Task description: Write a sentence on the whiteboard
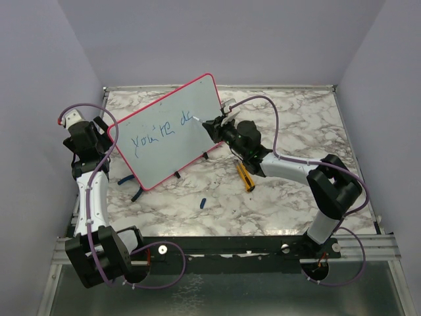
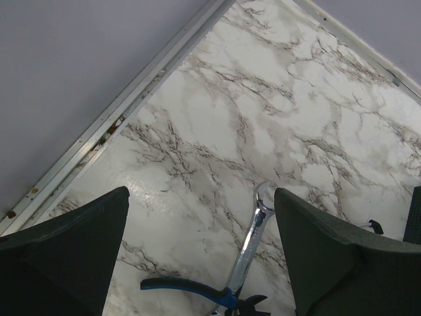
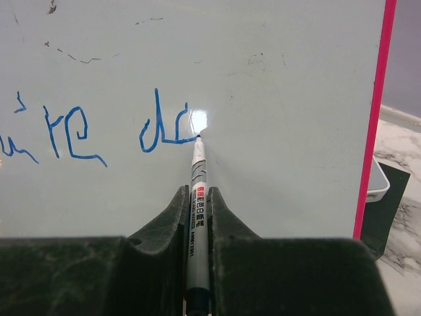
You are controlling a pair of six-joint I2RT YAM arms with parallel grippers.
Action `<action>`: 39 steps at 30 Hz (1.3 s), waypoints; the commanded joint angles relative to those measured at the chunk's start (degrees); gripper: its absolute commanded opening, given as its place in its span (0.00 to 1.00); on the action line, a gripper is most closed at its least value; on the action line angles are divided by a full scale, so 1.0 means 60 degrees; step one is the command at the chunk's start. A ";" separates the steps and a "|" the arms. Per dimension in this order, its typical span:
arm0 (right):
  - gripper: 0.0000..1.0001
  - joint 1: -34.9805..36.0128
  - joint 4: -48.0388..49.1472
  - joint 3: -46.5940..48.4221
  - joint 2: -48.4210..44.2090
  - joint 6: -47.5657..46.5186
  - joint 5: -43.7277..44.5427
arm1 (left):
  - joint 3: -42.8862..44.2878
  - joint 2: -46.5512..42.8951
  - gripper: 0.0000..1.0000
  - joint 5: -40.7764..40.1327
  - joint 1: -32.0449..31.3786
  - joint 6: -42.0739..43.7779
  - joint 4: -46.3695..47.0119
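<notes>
Whiteboard (image 1: pixel 164 158), one, stood near the far-left corner of the surface (image 1: pixel 296 118) with one blue sentence (image 1: pixel 161 130); right end effector (image 3: pixel 197 197) pinched one marker (image 3: pixel 197 164), left end effector (image 2: pixel 200 194) gaped empty.

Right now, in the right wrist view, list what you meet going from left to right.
blue writing → marker → whiteboard's pink frame → black tray

Plain pale lilac walls (image 1: pixel 217 39) enclose a white, grey-veined marble tabletop (image 1: pixel 296 125), edged by a metal strip (image 2: pixel 118 118); soft glare shines on the marble.
</notes>
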 commanded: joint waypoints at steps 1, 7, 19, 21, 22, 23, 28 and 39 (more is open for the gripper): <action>0.00 -0.0017 -0.0175 0.0214 -0.0130 -0.0247 0.0385 | -0.0050 -0.0042 0.92 0.0165 -0.0002 0.0039 0.0179; 0.00 -0.0018 -0.0182 0.0460 -0.0061 -0.0295 0.0128 | -0.0051 -0.0064 0.92 0.0166 -0.0001 0.0030 0.0182; 0.00 -0.0018 -0.0259 0.0742 0.0182 -0.0187 -0.0571 | -0.0036 -0.0049 0.92 0.0228 0.0007 0.0013 0.0186; 0.00 0.0002 -0.0249 0.0760 0.0213 -0.0151 -0.0674 | -0.0036 -0.0049 0.92 0.0231 -0.0002 0.0010 0.0178; 0.00 0.0014 -0.0264 0.0784 0.0241 -0.0150 -0.0707 | -0.0036 -0.0049 0.92 0.0234 0.0003 0.0007 0.0182; 0.00 0.0028 -0.0284 0.0816 0.0249 -0.0149 -0.0716 | -0.0036 -0.0049 0.92 0.0245 -0.0002 0.0010 0.0183; 0.00 0.0072 -0.0364 0.0915 0.0288 -0.0197 -0.0834 | -0.0043 -0.0049 0.92 0.0256 0.0000 0.0009 0.0187; 0.00 0.0075 -0.0062 0.0025 -0.0609 -0.0245 0.0084 | -0.0051 -0.0064 0.92 0.0268 -0.0007 -0.0004 0.0187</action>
